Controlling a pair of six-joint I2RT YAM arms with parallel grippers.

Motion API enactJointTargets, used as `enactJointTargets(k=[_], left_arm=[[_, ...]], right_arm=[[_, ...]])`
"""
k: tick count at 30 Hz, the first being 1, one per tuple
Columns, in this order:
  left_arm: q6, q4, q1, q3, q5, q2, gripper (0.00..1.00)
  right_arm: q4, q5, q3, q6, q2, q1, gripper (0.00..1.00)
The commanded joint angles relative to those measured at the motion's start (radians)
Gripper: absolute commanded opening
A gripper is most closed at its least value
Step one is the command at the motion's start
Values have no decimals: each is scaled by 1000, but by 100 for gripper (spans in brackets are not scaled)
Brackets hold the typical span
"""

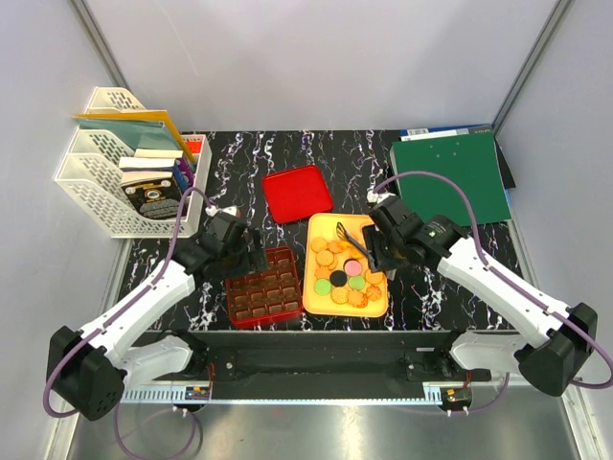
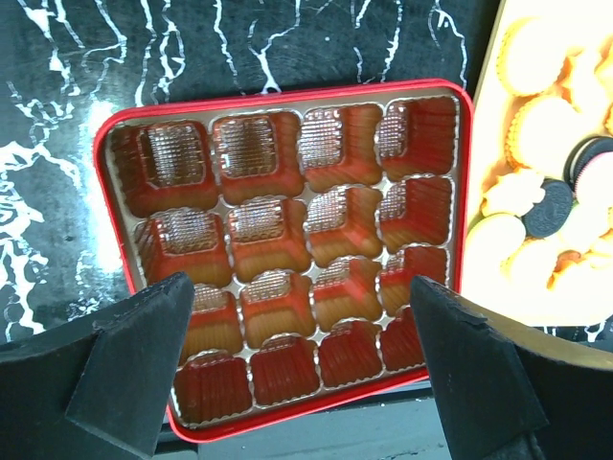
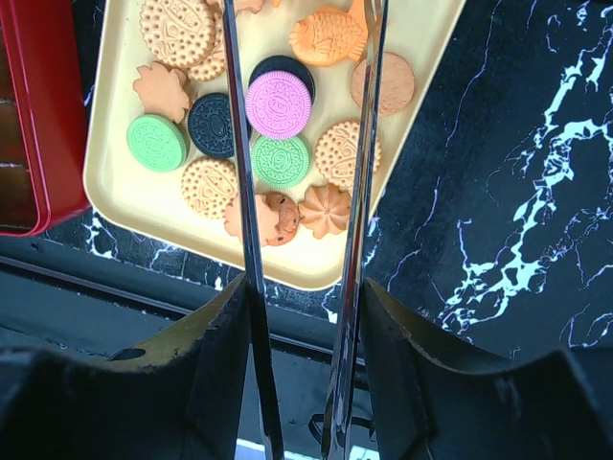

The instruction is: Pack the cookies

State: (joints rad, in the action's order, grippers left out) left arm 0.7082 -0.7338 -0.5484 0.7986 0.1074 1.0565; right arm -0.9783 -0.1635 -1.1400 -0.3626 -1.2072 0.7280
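Several cookies [image 1: 345, 273], orange, green, pink and black, lie on a yellow tray [image 1: 321, 230]. My right gripper [image 1: 376, 251] is shut on metal tongs [image 1: 352, 235] whose two arms stay apart over the tray. In the right wrist view the tongs [image 3: 247, 192] run between my fingers [image 3: 192, 364] above the cookies [image 3: 278, 105]; their tips are out of frame. My left gripper [image 1: 251, 251] is open and hovers over the empty red grid box [image 1: 263, 287]. The left wrist view shows the box [image 2: 287, 249] between my open gripper [image 2: 302, 355], with cookies [image 2: 551, 206] at the right.
A flat red lid [image 1: 298, 192] lies behind the tray. A white file rack [image 1: 124, 172] stands at the back left and a green folder [image 1: 450, 177] at the back right. The table's front edge runs just below the box and tray.
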Motion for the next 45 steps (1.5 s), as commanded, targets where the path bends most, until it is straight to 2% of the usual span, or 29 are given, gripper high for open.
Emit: enactJointTargets(k=[1, 6, 10, 13, 20, 25, 32, 37, 45], left_arm=[[-3, -18, -2, 28, 34, -24, 99], [-1, -22, -2, 28, 38, -26, 99], [-1, -26, -4, 27, 40, -26, 99], [-1, -26, -4, 30, 41, -23, 99], [4, -22, -2, 21, 44, -29, 99], [5, -24, -2, -2, 54, -55, 99], [11, -22, -2, -2, 51, -39, 99], [14, -21, -2, -7, 51, -36, 99], [27, -21, -4, -25, 43, -53, 99]], right_arm=[[10, -8, 2, -10, -9, 25, 53], [13, -77, 6, -28, -6, 34, 52], [4, -240, -15, -47, -5, 34, 50], [-19, -281, -50, -44, -44, 34, 50], [-14, -251, -43, -44, -88, 33, 48], [12, -84, -24, -30, 30, 43, 47], [-111, -2, -35, -38, 97, 96, 47], [-197, -21, -23, -88, 77, 189, 50], [-218, -82, -49, -236, 60, 373, 51]])
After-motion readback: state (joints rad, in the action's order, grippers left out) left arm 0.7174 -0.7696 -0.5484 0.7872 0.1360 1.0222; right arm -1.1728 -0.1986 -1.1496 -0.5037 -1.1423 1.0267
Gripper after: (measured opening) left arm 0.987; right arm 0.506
